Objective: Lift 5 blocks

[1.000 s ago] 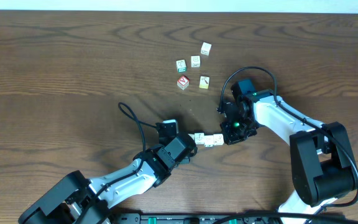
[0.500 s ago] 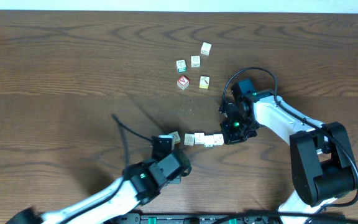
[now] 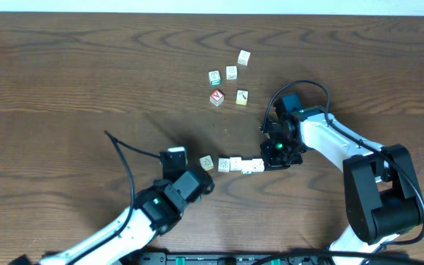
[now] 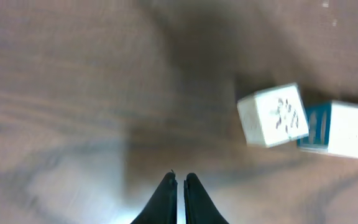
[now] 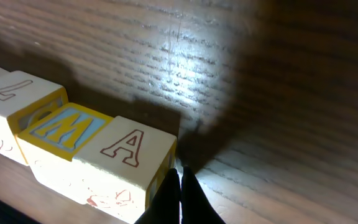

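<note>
The five blocks (image 3: pixel 236 163) lie in a left-to-right row on the table (image 3: pixel 65 88) at mid-frame overhead, with the clenched, empty right pincer (image 5: pixel 180 174) at its right end and the clenched, empty left pincer (image 4: pixel 178 180) just short of its left end.

Arms: two, a left arm (image 3: pixel 135 221) and a right arm (image 3: pixel 330 143).
Grippers: two, the left gripper (image 4: pixel 179 177) and the right gripper (image 5: pixel 179 171).
Cables (image 3: pixel 124 151): two black ones, one per arm.
Upper blocks (image 3: pixel 231 72): five; three cream, one red block (image 3: pixel 216 96), one yellowish block (image 3: pixel 241 96).
Lower row (image 3: pixel 236 163): one loose block (image 3: pixel 207 162), then a touching line of at least three; too small overhead for an exact count.
Right wrist view: four lettered blocks, one cut off at the left edge, then L (image 5: pixel 17 93), M (image 5: pixel 61 127) and A (image 5: pixel 126 149).
Left wrist view: two blocks, one white and one blue-faced.
Table (image 3: pixel 65 73): one.
</note>
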`<act>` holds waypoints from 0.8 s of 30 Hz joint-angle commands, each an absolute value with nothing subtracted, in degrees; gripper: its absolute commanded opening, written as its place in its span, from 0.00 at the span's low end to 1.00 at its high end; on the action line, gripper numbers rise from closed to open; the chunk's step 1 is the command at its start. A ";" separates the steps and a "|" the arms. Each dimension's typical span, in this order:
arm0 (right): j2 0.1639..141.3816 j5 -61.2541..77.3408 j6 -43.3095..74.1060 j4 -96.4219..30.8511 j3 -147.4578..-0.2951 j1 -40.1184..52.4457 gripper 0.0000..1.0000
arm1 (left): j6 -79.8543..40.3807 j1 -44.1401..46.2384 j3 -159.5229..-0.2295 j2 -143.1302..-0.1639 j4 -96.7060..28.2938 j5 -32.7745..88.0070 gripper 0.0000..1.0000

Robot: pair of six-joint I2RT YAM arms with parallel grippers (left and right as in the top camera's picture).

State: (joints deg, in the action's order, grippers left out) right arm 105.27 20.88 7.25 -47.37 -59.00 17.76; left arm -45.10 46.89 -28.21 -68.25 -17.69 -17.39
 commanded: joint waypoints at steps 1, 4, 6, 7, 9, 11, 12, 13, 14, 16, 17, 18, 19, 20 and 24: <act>105.23 21.78 8.12 -47.18 -58.70 18.11 0.01 | -40.64 44.88 -28.03 -72.36 -14.37 -15.94 0.08; 105.23 22.46 8.10 -47.09 -58.70 18.11 0.01 | -40.47 43.62 -28.03 -77.01 -10.24 -13.67 0.08; 105.23 22.61 8.12 -47.09 -58.70 18.11 0.01 | -40.03 43.40 -28.03 -79.79 -8.16 -12.36 0.08; 105.23 22.65 8.10 -47.09 -58.72 18.11 0.01 | -39.79 43.40 -28.03 -81.06 -7.18 -11.94 0.08; 105.23 22.68 8.10 -47.03 -58.70 18.11 0.01 | -39.38 43.40 -28.03 -83.40 -5.72 -11.27 0.08; 105.23 22.76 8.08 -46.83 -58.70 18.11 0.01 | -39.40 43.40 -28.03 -85.34 -4.56 -11.07 0.07; 105.23 22.79 8.08 -46.65 -58.70 18.11 0.01 | -39.40 43.40 -28.03 -85.84 -4.19 -11.03 0.08; 105.23 22.79 8.08 -46.44 -58.70 18.11 0.01 | -39.40 43.40 -28.03 -86.32 -3.77 -10.90 0.08; 105.23 22.79 8.01 -46.19 -58.70 18.11 0.01 | -39.40 43.40 -28.03 -86.63 -3.40 -10.92 0.08; 105.23 22.81 7.62 -45.71 -58.70 18.11 0.01 | -38.89 43.40 -28.03 -86.85 -2.48 -10.92 0.08; 105.23 22.81 7.64 -45.43 -58.70 18.11 0.01 | -38.50 43.40 -28.03 -86.83 -2.02 -10.92 0.08; 105.23 22.79 7.62 -45.15 -58.70 18.11 0.02 | -38.33 43.40 -28.03 -86.83 -1.50 -10.92 0.08; 105.23 22.81 7.42 -44.93 -58.70 18.11 0.02 | -38.30 43.40 -28.03 -86.83 -1.08 -10.92 0.08; 105.23 22.79 7.35 -44.69 -58.70 18.11 0.02 | -38.13 43.40 -28.03 -86.83 -0.67 -10.92 0.08; 105.23 22.79 6.11 -44.27 -58.70 18.11 0.02 | -38.13 43.40 -28.03 -86.83 0.34 -10.92 0.08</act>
